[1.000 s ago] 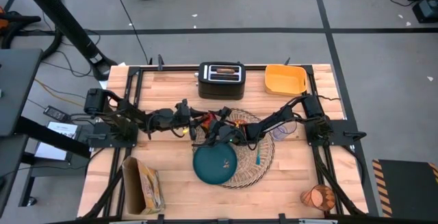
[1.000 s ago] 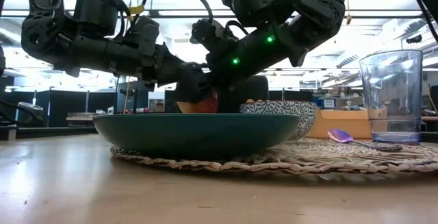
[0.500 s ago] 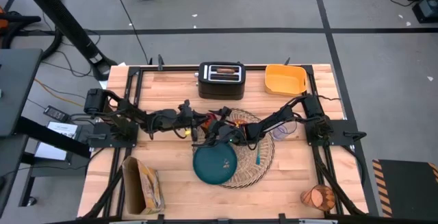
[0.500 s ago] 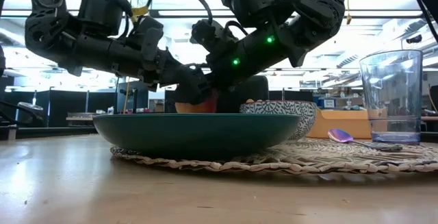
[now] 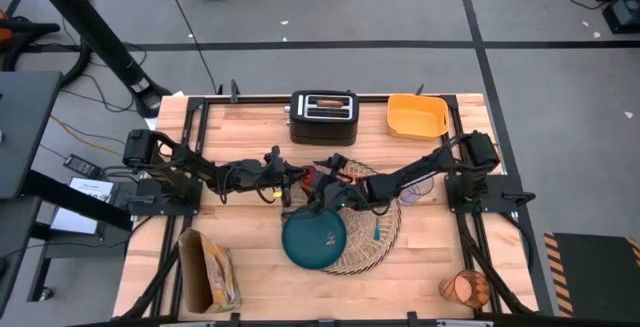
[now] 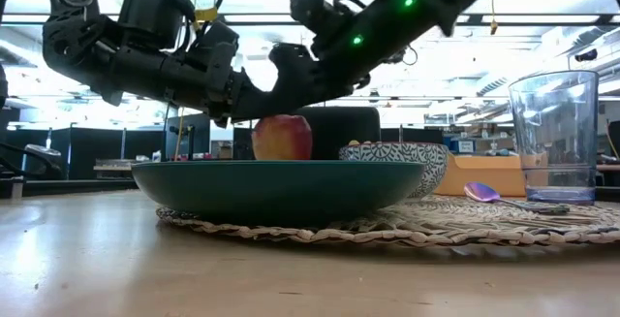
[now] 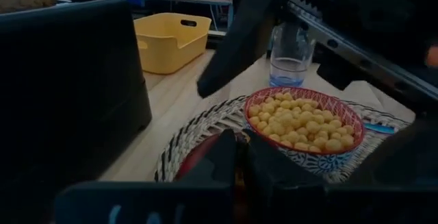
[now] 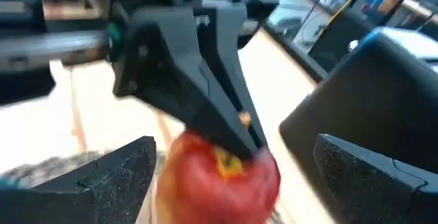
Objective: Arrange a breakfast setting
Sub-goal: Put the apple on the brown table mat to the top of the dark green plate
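- Wooden table [image 5: 240, 207] crowded at centre; red fruit [image 6: 282, 137] resting at far-left part of mat [image 5: 385, 242], behind plate [image 6: 276, 189], just left of bowl [image 7: 304, 121].
- Left gripper [image 5: 300, 179] shut just above fruit; right gripper [image 5: 325, 192] spread wide close by, grasping nothing.
- Risk: round fruit rolling off mat toward toaster [image 5: 323, 115] if knocked off balance.
- Risk: arms knocking together or nudging bowl and spilling cereal; little gap between them.
- Open room: bare wood left of mat; tumbler [image 6: 552, 133] and spoon [image 5: 377, 231] on right, apart from fruit.
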You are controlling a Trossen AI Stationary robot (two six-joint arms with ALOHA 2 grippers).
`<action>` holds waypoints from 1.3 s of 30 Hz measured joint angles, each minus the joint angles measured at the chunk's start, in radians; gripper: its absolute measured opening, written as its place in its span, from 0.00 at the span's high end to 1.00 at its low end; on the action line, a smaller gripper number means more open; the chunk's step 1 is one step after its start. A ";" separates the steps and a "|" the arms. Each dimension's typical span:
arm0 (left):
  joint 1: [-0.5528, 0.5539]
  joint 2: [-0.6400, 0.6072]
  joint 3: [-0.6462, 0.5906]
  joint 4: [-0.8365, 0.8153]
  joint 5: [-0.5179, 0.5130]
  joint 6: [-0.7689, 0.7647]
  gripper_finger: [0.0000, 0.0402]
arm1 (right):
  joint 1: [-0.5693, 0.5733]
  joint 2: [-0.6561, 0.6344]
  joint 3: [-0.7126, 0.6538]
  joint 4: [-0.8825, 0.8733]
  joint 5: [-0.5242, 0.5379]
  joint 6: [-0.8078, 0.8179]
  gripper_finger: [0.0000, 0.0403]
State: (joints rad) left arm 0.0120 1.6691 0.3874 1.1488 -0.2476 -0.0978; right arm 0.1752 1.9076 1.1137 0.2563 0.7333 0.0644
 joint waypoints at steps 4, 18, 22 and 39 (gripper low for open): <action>-0.002 0.000 0.000 0.000 0.000 -0.001 0.95 | 0.022 -0.048 -0.001 -0.107 -0.027 0.058 0.01; -0.017 0.036 0.085 -0.140 -0.052 -0.024 0.95 | 0.064 -0.239 -0.001 -0.164 -0.042 0.075 0.03; -0.007 0.080 0.106 -0.135 -0.086 -0.037 0.95 | 0.072 -0.246 -0.001 -0.168 -0.046 0.075 0.04; -0.011 0.092 0.112 -0.123 -0.085 -0.020 0.79 | 0.078 -0.261 -0.001 -0.175 -0.073 0.134 0.02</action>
State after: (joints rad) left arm 0.0010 1.7615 0.4992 1.0256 -0.3324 -0.1181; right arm 0.2535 1.6470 1.1128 0.0810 0.6605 0.1984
